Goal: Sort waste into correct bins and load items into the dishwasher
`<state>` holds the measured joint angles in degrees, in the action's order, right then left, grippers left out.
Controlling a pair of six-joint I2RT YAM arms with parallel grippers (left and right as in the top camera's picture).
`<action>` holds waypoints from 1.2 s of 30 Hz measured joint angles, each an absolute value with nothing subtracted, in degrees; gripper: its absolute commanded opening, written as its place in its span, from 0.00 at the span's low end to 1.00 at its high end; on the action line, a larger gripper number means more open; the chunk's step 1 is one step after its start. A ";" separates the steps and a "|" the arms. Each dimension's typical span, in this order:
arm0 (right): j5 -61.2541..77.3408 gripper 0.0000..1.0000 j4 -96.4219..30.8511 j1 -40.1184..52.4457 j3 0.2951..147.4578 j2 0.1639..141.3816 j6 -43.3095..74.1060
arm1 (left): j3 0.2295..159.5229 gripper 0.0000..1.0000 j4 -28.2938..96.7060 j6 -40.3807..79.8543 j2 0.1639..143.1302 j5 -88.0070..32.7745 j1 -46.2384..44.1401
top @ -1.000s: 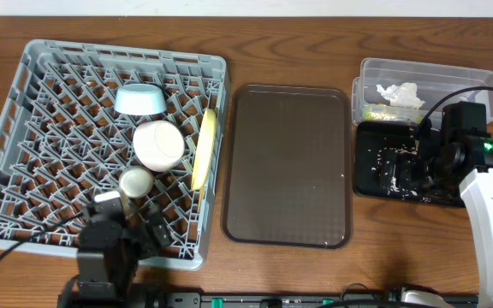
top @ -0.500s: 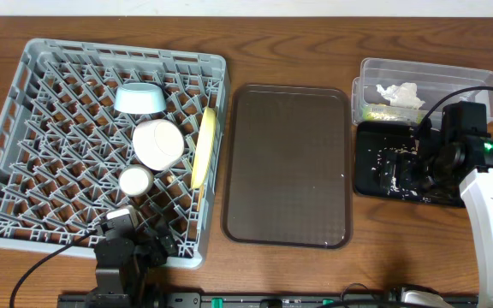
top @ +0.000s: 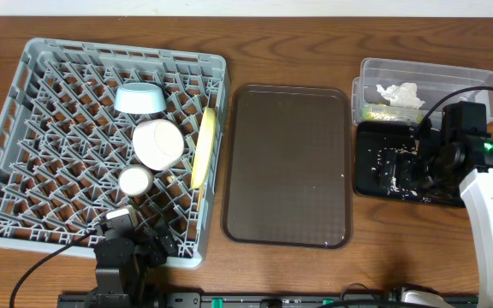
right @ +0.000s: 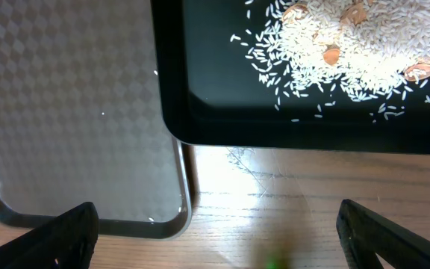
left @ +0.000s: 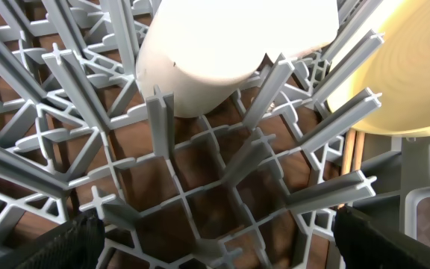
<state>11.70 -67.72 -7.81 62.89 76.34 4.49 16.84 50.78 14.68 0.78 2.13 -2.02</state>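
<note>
Plate (top: 202,147), blue bowl (top: 139,99) and white bowl (top: 157,144) sit in the rack (top: 24,103) at nine o'clock. At three, the tissue (top: 400,93) and wrapper (top: 382,112) lie in the clear tub (top: 469,79), the crumbs (top: 388,167) in the black tray (top: 366,184). My left jaws and right jaws are released and empty; I judge the job not done yet, so next my left arm goes on to the small white cup in the rack.

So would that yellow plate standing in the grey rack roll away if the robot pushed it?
Probably not far: the yellow plate stands on its edge, slotted into the grey rack, which should stop it rolling. It looks hard and smooth, so it is likely stiff and slippery. A hard push might tip it toward the white bowl beside it.
</note>
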 measured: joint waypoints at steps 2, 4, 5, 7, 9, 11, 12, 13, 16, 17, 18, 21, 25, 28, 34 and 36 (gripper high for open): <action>11.70 0.99 -67.72 -7.81 62.89 76.34 4.49 | 16.84 1.00 50.78 14.70 0.78 2.13 -2.02; 11.70 0.99 -67.72 -7.81 62.89 76.34 4.49 | 16.84 1.00 50.78 14.76 0.78 2.13 -2.02; 11.70 0.99 -67.72 -7.81 62.89 76.34 4.49 | 16.84 1.00 50.78 14.76 0.78 2.13 -2.02; 11.70 0.99 -67.72 -7.81 62.89 76.34 4.49 | 16.84 1.00 50.78 14.76 0.78 2.13 -2.02; 11.70 0.99 -67.72 -7.81 62.89 76.34 4.49 | 16.84 1.00 50.78 14.79 0.78 2.13 -2.02; 11.70 0.99 -67.72 -7.81 62.89 76.34 4.49 | 16.84 1.00 50.78 14.79 0.78 2.13 -2.02; 11.70 0.99 -67.72 -7.81 62.89 76.34 4.49 | 16.84 1.00 50.78 14.79 0.78 2.13 -2.02; 11.70 0.99 -67.72 -7.81 62.89 76.34 4.49 | 16.84 1.00 50.78 14.79 0.78 2.13 -2.02; 11.70 0.99 -67.75 -7.81 62.89 76.34 4.49 | 16.40 1.00 49.78 14.83 0.73 2.63 -2.02; 11.68 0.99 -67.72 -7.81 62.89 76.34 4.51 | 15.92 1.00 48.58 14.98 0.73 3.27 -2.02; 11.70 0.99 -67.75 -7.81 62.89 76.34 4.49 | 15.22 1.00 46.85 15.09 0.75 4.08 -2.02; 11.70 0.99 -67.72 -7.81 62.89 76.34 4.49 | 13.37 1.00 37.15 14.52 0.75 7.20 -1.91; 11.68 0.99 -67.72 -7.81 62.89 76.34 4.49 | 13.15 1.00 25.76 11.68 0.62 9.21 -1.93; 11.68 0.99 -67.72 -7.81 62.89 76.34 4.49 | 10.74 1.00 18.35 9.76 0.60 10.09 -1.93; 11.68 0.99 -67.68 -7.81 62.89 76.34 4.49 | 2.96 1.00 4.43 8.19 0.78 14.68 -1.93; 11.70 0.99 -67.72 -7.81 62.92 76.34 4.49 | 2.26 1.00 2.50 7.62 0.69 15.75 -1.93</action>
<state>11.70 -67.72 -7.81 62.92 76.34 4.49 2.26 2.50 7.62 0.69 15.75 -1.93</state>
